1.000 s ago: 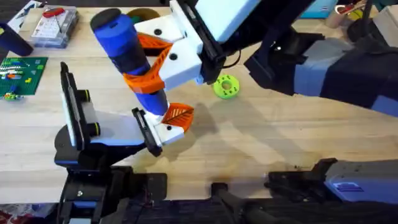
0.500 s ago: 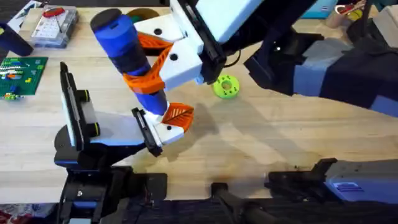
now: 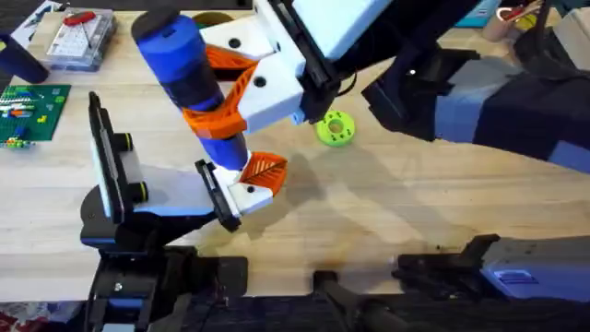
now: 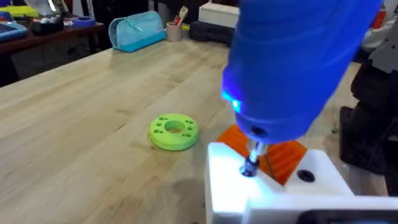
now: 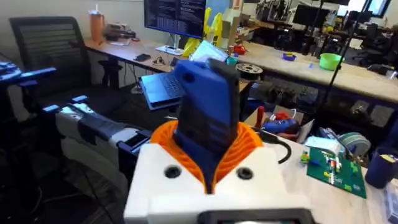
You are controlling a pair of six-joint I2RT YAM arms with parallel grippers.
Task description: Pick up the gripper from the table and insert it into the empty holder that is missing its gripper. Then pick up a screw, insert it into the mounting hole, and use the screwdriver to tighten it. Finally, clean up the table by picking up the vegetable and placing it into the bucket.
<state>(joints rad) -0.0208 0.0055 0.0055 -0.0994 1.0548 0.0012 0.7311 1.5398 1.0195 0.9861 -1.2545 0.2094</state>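
The screwdriver [image 3: 189, 88], clamped between the orange pads of the right hand [image 3: 230, 97], stands nearly upright over the gripper [image 3: 258, 180] seated in the holder [image 3: 214, 195], its tip [image 4: 250, 165] touching the screw there. Left hand: empty; open or shut, cannot tell.

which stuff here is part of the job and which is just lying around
Job: screwdriver held in the right gripper, gripper seated on the holder.

Lying about: green disc, clear parts box, green board.
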